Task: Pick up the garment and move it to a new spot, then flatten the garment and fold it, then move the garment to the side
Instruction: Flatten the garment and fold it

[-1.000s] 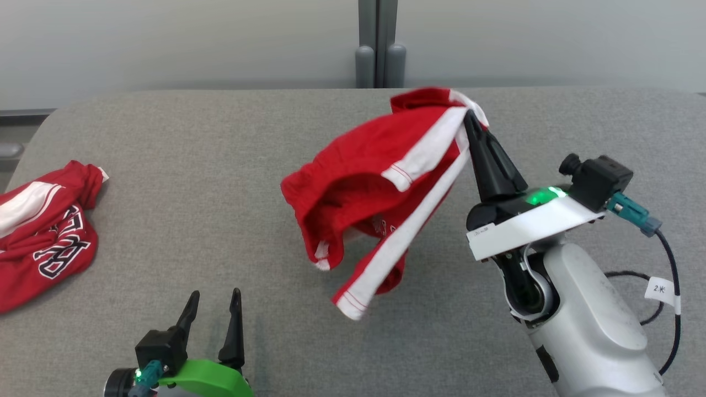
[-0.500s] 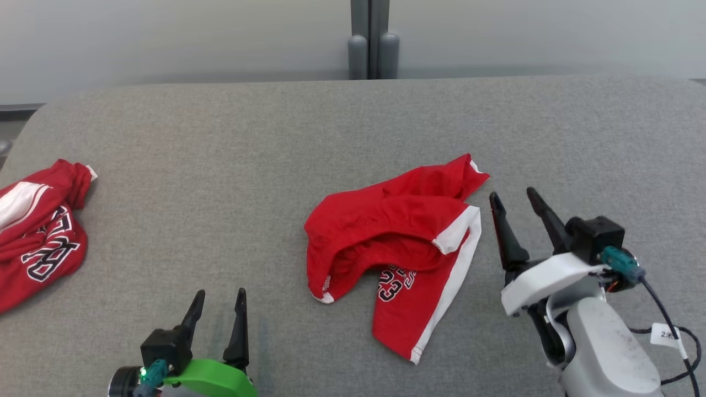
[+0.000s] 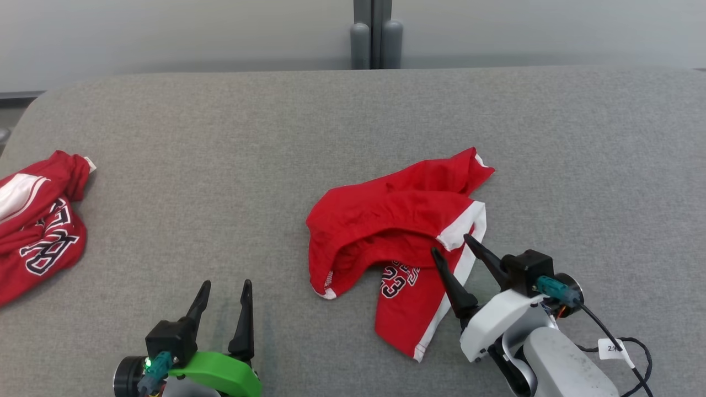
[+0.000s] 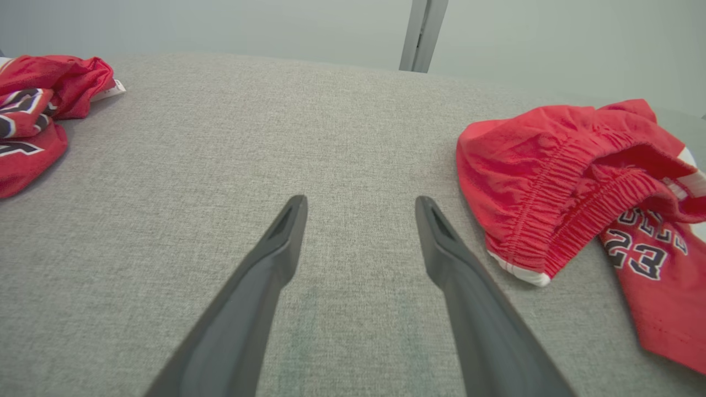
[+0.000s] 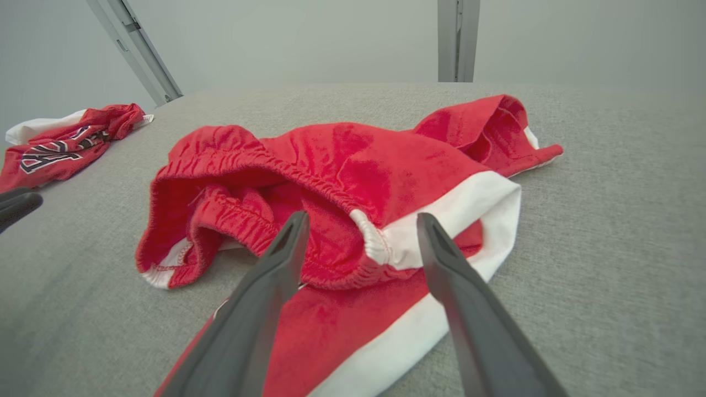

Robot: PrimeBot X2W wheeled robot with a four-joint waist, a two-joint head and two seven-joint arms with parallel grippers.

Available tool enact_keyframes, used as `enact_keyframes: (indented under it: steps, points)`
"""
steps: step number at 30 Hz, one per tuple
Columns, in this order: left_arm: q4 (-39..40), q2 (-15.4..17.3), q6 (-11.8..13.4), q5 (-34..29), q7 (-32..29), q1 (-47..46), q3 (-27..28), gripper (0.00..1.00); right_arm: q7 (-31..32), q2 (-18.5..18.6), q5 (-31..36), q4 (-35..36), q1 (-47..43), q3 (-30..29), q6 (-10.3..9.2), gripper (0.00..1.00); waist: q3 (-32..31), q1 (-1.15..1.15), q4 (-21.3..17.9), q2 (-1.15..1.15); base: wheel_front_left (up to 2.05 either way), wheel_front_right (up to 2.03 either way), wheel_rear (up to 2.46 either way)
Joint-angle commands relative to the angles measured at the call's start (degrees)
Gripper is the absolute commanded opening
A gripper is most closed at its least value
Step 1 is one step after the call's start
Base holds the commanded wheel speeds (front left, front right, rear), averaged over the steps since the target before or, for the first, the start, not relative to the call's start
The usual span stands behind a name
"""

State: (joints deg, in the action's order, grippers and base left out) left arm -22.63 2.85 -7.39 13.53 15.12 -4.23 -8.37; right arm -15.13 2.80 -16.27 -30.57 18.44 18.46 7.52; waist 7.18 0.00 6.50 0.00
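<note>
The red basketball shorts [image 3: 397, 220] lie crumpled just right of centre in the head view, on the grey fabric-covered table [image 3: 220, 138]. The elastic waistband gapes toward the lower left, a white side stripe runs down the right edge, and a dark "23" shows on the leg that points to the bottom of the view.

The right gripper [image 3: 450, 244] sits at the lower right, its two dark fingers spread wide with nothing between them, the tips over the white stripe. Whether they touch the cloth cannot be told. In the right wrist view the same fingers [image 5: 362, 218] frame the white-edged corner of the shorts [image 5: 342, 176].

The left gripper [image 3: 227, 282] rests at the lower left, fingers also spread and empty, well apart from the shorts. Its wrist view shows bare table between the tips [image 4: 359, 199] and the shorts [image 4: 551, 182] at the right.

A second red garment with dark lettering [image 3: 38, 231] lies bunched at the far left edge.
</note>
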Motion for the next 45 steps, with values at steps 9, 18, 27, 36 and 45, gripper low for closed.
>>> enact_keyframes:
  steps: [9, 18, 27, 36, 45]
  points:
    - [-0.3, 0.1, -0.1, 0.2, 0.1, -1.3, -0.1, 1.00, 0.0, 0.2, -2.7, -8.2, 6.3, 1.5, -0.06, 0.00, 1.6, 0.00, 2.5, 0.00, 0.00, 0.00, 0.00]
    - [-0.5, 0.1, -0.1, 0.2, 0.1, -1.6, -0.5, 1.00, 0.0, 0.2, -14.2, 4.4, 13.5, 15.1, -0.05, 0.00, 2.0, 0.00, 3.5, 0.00, 0.00, 0.00, 0.00]
    - [-1.1, 0.1, -0.1, 0.5, 0.1, -2.0, -1.5, 1.00, 0.0, 0.3, -23.5, 8.0, 20.3, 26.7, -0.06, 1.00, 1.7, 0.00, 4.6, 0.00, 0.00, 0.00, 0.00]
    - [-0.7, 0.1, -0.1, 0.0, 0.1, -1.0, 0.6, 1.00, 0.0, 0.3, -16.1, 6.6, 15.6, 17.9, -0.05, 1.00, 1.9, 0.00, 2.4, 0.00, 0.00, 0.00, 0.00]
    - [-0.4, 0.1, -0.1, -0.2, 0.1, -1.2, 1.0, 1.00, 0.0, 0.2, -7.6, 3.1, 4.5, 10.0, -0.05, 1.00, 1.4, 0.00, 0.0, 0.00, 0.00, 0.00, 0.00]
